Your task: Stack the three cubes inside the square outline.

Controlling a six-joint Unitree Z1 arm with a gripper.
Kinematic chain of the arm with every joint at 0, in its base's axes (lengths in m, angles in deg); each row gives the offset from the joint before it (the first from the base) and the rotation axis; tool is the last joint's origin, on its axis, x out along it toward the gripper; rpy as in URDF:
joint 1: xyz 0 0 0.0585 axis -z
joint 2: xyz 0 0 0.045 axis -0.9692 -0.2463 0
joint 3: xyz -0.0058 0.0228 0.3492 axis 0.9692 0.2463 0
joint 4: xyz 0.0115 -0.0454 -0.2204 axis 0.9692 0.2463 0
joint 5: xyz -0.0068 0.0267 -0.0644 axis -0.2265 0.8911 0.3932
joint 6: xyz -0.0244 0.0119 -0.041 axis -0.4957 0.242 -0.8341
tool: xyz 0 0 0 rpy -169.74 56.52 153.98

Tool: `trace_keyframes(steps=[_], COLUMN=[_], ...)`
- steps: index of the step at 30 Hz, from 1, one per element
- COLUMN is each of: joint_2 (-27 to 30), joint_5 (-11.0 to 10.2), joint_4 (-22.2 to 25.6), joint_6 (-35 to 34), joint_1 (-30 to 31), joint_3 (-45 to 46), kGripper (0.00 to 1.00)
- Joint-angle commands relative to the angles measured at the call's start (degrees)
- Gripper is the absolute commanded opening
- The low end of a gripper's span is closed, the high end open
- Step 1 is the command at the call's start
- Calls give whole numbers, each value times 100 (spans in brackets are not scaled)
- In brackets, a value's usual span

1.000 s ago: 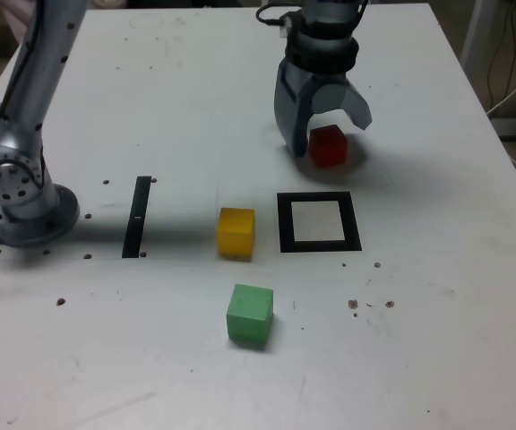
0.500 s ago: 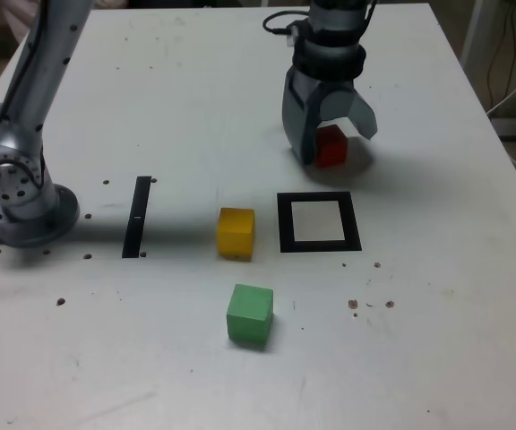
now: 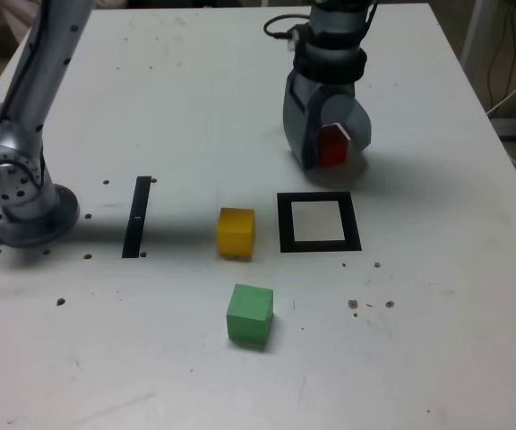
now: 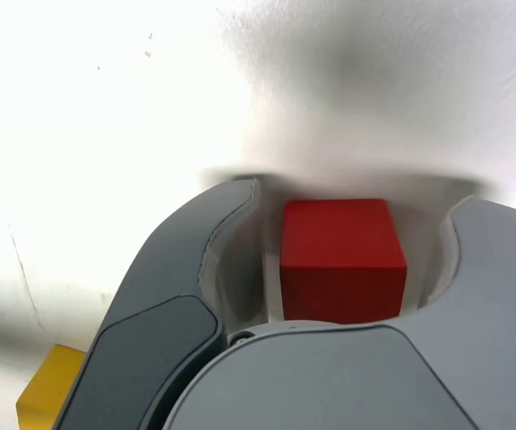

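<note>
The red cube rests on the white table beyond the square outline. My gripper is lowered over it, one finger on each side. In the wrist view a narrow gap shows between each finger and the cube's faces, so the jaws are close but not touching it. The yellow cube sits just to the exterior view's left of the outline. The green cube lies nearer the front. The white centre of the outline holds nothing.
A narrow black strip lies on the table at the exterior view's left of the yellow cube. The arm's base stands at the far left edge. Small dark specks dot the tabletop.
The gripper has dropped a little lower around the red cube and its fingers have drawn in from wide to nearly touching. The cubes have not moved.
</note>
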Motion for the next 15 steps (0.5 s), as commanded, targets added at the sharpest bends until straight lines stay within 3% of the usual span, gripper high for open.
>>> trace_keyframes(steps=[1,10,15], joint_2=[-62,-49,100], joint_5=[27,78,-40], joint_4=[-17,-45,-182], joint_6=[-2,17,17], joint_1=[28,80,95], joint_3=[31,120,198], kGripper=[65,47,40])
